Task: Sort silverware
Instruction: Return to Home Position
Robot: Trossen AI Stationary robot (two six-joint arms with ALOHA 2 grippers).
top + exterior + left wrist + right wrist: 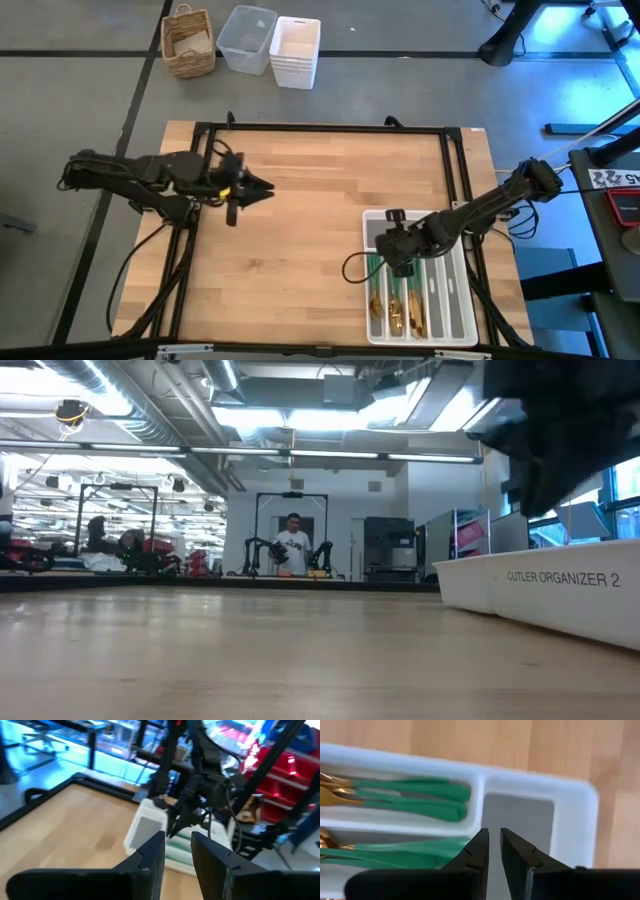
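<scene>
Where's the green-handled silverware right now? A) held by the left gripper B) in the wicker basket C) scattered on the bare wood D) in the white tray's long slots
D: the silverware lies in the long slots of the white tray, under the right gripper; the left gripper hangs empty over bare wood.

Silverware (398, 305) lies in the tray (455, 322) at the table's (300, 220) front right.

A light wooden table (300, 230) with a black frame fills the frame's centre. One white compartmented tray (458, 318) lies on it at lower right.
</scene>
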